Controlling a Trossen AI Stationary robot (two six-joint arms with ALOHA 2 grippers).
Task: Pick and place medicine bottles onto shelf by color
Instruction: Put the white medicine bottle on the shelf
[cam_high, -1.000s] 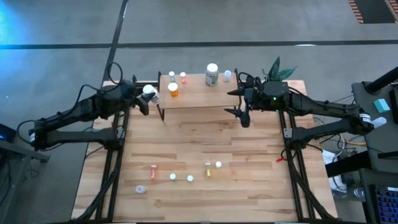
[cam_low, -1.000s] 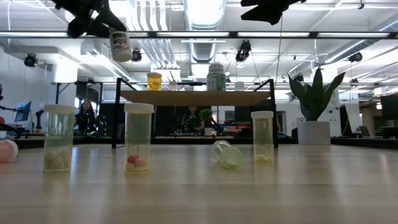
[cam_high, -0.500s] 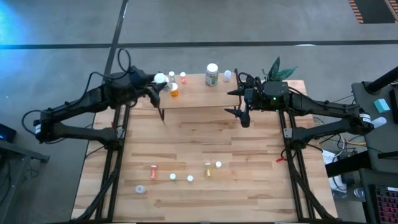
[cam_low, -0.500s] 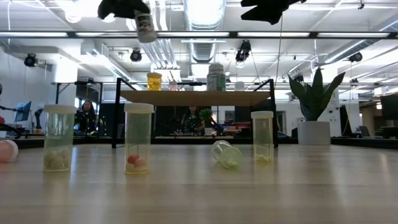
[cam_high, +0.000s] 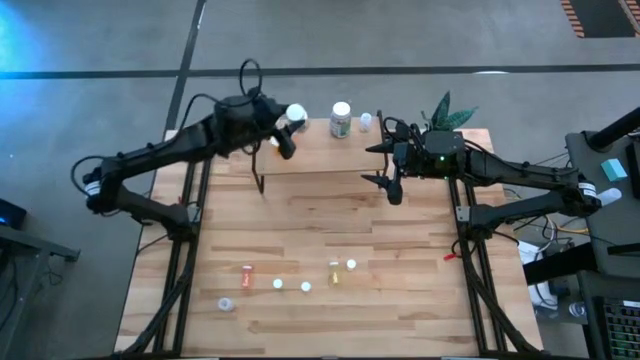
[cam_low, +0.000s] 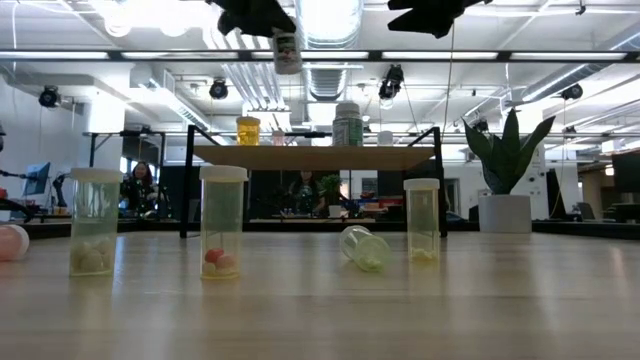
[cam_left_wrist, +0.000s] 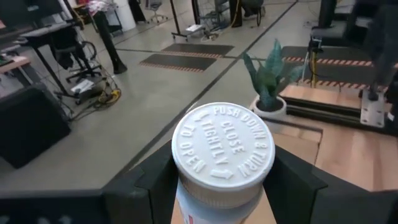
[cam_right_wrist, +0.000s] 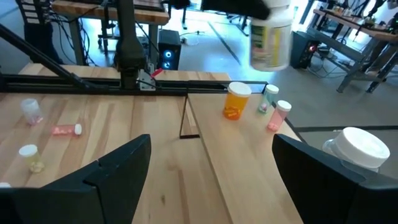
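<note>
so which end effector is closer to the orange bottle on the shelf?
Left. The left end effector, holding a white-capped bottle, hangs just over the orange bottle. The right end effector sits off the shelf's far end.

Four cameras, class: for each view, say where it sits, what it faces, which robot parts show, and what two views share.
High: overhead, looking down; both arms, shelf.
Low: tabletop level, facing the shelf; both pincers at the top.
Left wrist: left pincer holding a white-capped bottle.
Right wrist: open right pincer, facing the shelf.
Shared: the held bottle shows in all four.
</note>
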